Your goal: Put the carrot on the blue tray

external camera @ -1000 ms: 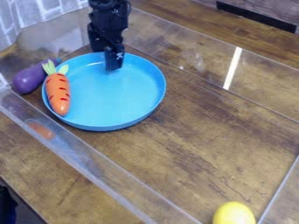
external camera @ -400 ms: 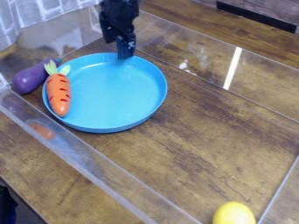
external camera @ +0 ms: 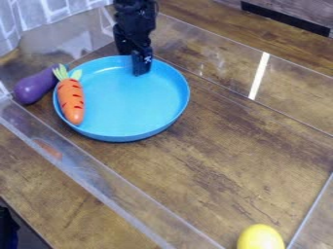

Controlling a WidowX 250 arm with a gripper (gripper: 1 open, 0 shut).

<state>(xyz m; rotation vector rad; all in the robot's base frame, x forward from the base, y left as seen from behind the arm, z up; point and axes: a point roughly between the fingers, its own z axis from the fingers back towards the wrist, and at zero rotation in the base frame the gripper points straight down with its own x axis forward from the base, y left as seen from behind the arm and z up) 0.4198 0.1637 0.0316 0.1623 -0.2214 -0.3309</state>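
The orange carrot (external camera: 72, 97) lies lengthwise along the left rim of the round blue tray (external camera: 136, 109), with its green top pointing away from the camera. My black gripper (external camera: 140, 65) hangs point-down over the tray's far rim, well to the right of the carrot. Its fingers look open and the tray's far rim is between them.
A purple eggplant (external camera: 33, 88) lies just left of the tray, close to the carrot's top. A yellow lemon (external camera: 260, 237) sits at the near right edge. A clear plastic wall runs along the near left side of the wooden table (external camera: 235, 146).
The gripper has moved a little to the right along the tray's far rim. The tray and the carrot on it have shifted slightly right.
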